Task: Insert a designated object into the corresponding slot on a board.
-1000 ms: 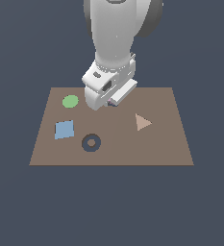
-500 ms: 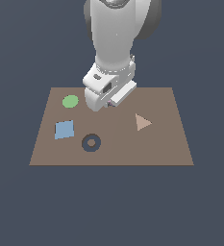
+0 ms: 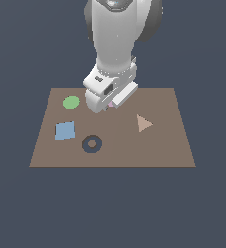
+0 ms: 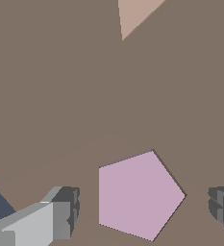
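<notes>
Exterior view: flat brown board carries green disc, blue square, dark ring, tan triangle; the arm hides most of the pink pentagon near the board's far edge. Wrist view: matte pentagon lies flat on the board between the gripper fingers, spread wide, touching neither.

Pale-pink pentagon block lying flat on brown board

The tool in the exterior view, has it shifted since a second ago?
No. The tool sits at the same spot relative to the green disc and the tan triangle.
</notes>
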`<state>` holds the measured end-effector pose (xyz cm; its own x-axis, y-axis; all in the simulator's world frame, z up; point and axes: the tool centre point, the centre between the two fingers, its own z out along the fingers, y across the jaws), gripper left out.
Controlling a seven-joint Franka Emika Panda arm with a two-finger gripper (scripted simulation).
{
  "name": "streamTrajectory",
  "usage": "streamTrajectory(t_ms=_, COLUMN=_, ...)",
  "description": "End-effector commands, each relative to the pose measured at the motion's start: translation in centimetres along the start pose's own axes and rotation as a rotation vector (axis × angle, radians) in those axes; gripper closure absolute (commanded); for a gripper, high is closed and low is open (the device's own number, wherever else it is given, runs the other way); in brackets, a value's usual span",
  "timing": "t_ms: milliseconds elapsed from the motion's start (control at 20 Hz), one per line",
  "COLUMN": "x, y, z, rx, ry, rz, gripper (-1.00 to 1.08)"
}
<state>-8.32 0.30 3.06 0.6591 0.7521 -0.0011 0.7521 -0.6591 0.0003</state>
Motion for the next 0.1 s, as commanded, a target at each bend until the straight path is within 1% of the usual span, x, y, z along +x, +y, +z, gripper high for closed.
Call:
streamTrajectory(t_ms=0, x=0.0, y=0.0, z=0.0, rx=0.0, ry=0.0, rz=0.0, gripper=-0.92)
streamTrajectory(t_ms=50, x=0.0, y=0.0, z=0.0, rx=0.0, ry=0.0, rz=0.0, gripper=-0.92)
